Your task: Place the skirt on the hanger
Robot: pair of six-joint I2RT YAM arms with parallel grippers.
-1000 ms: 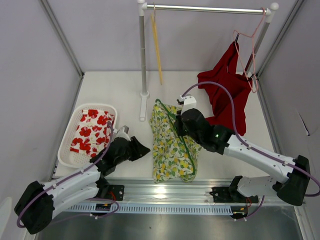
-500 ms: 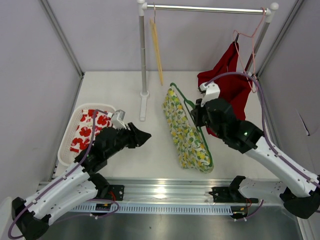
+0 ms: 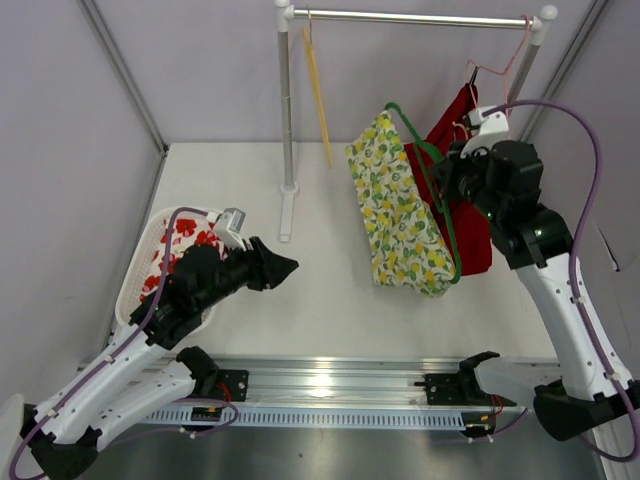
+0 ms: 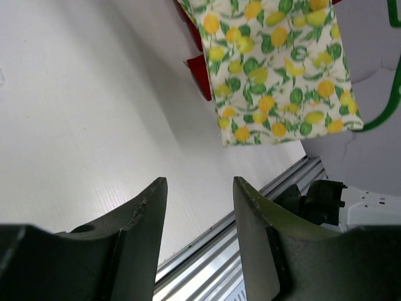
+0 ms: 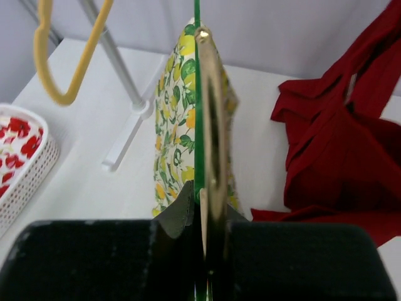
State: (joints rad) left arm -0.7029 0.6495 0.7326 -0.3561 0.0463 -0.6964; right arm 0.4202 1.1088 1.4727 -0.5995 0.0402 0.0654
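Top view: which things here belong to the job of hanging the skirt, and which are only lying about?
For the job: skirt; green hanger; right gripper, shut on it; rail.

Lying about: red garment; yellow hanger; basket with flowered cloth; left gripper, open and empty.
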